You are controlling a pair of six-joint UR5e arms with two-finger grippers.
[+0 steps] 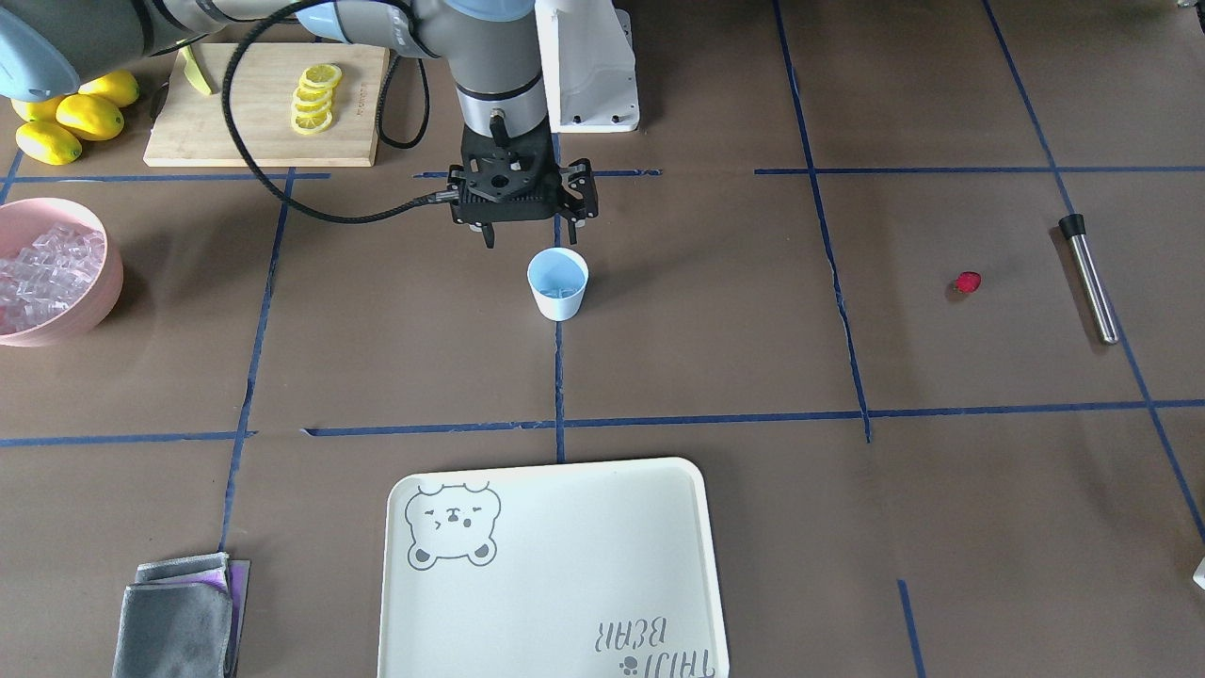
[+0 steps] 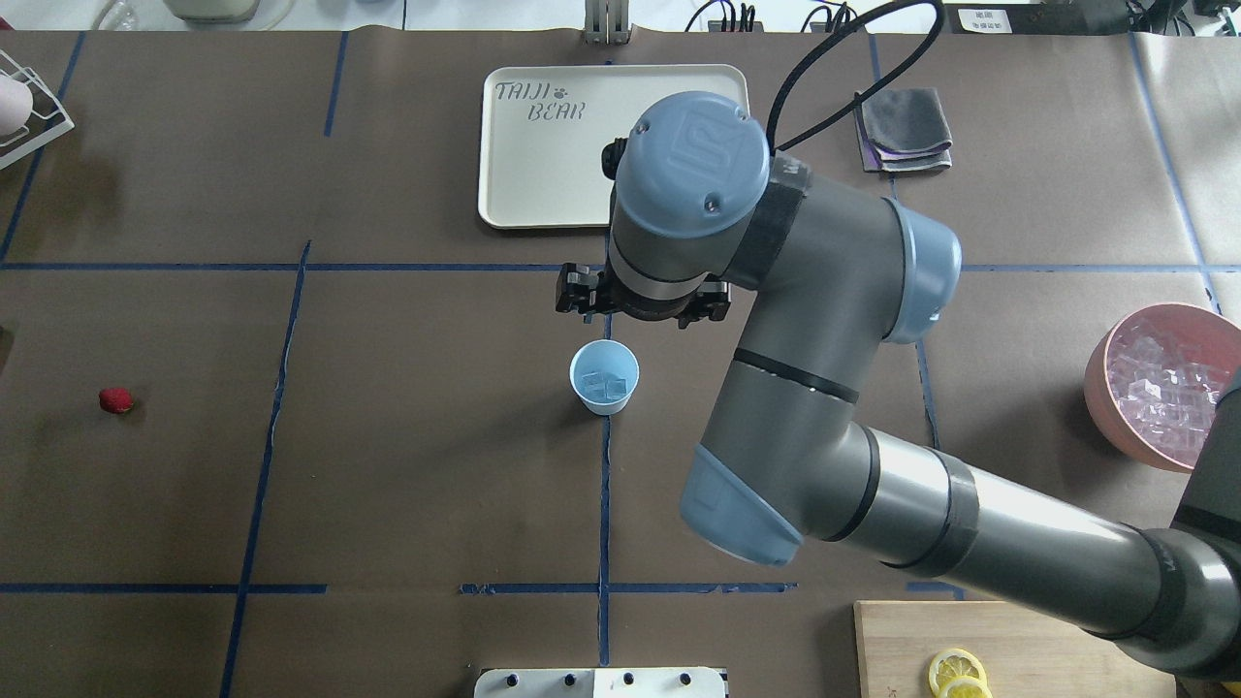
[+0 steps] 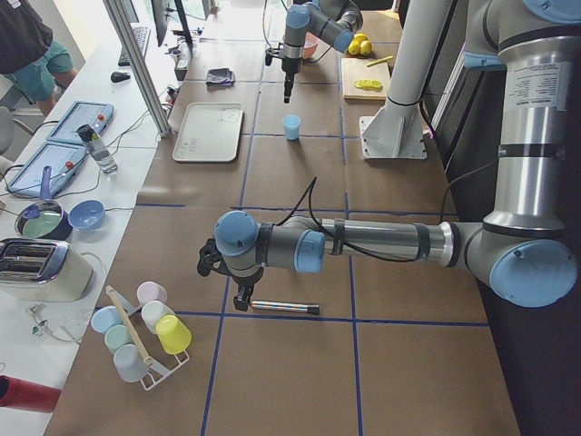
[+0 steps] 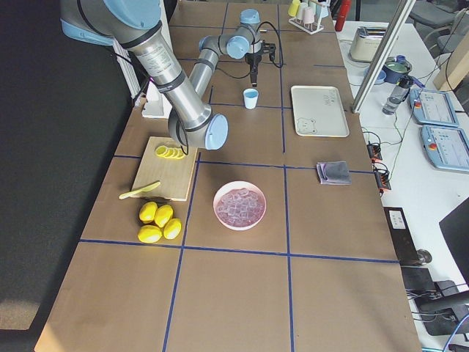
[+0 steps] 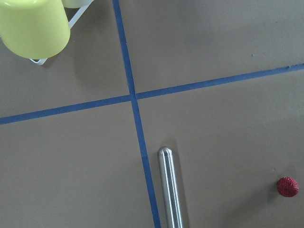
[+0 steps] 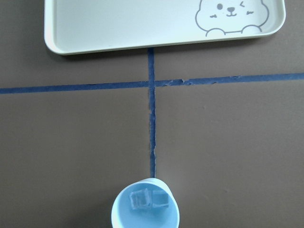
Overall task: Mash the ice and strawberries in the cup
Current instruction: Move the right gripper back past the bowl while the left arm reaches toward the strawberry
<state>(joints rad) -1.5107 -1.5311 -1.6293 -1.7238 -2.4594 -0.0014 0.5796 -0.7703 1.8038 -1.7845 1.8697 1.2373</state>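
Note:
The pale-blue cup stands upright at the table's middle, with two clear ice cubes at its bottom. My right gripper hangs above the cup, slightly to the robot's right, apart from it. Its fingers are open and empty. The red strawberry lies alone on the table far to the robot's left, and also shows in the left wrist view. My left gripper hovers near a steel rod; it is open.
A pink bowl of ice sits at the robot's right. A cream bear tray lies beyond the cup. There is a cutting board with lemon slices, lemons, a grey cloth and a cup rack.

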